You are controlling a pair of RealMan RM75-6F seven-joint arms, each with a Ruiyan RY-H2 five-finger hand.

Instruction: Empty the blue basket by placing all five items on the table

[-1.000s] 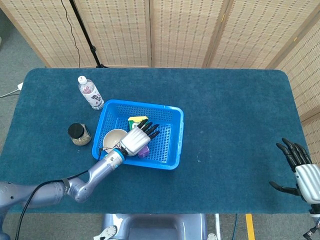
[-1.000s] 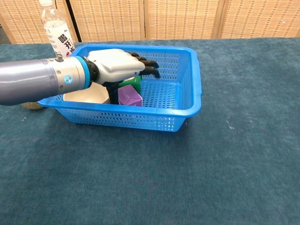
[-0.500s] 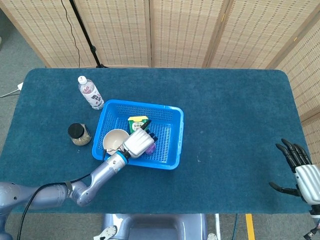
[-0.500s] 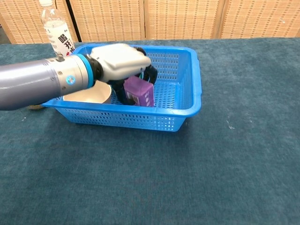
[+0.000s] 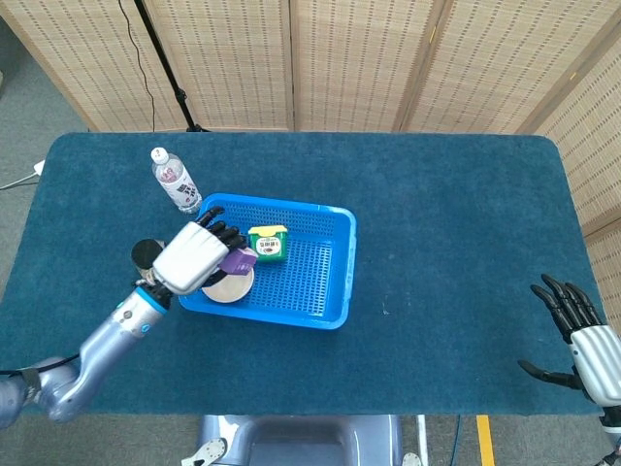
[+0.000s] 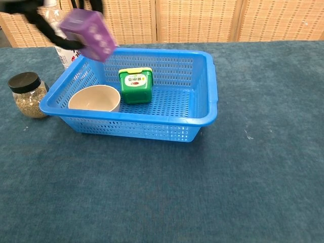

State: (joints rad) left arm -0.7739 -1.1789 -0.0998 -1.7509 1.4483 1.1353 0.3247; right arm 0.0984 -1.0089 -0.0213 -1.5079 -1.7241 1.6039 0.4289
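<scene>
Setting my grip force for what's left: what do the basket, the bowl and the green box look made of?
Basket: moulded plastic, glossy blue, going by the perforated lattice walls and smooth rim.
Bowl: cream, matte and smooth with a thick rim; ceramic or hard plastic, hard to tell.
Green box: printed label, yellow-edged top; probably a carton or plastic tub.

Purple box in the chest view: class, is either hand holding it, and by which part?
The left hand holds the purple box by its upper left end, lifted above the blue basket. The right hand holds nothing.
</scene>
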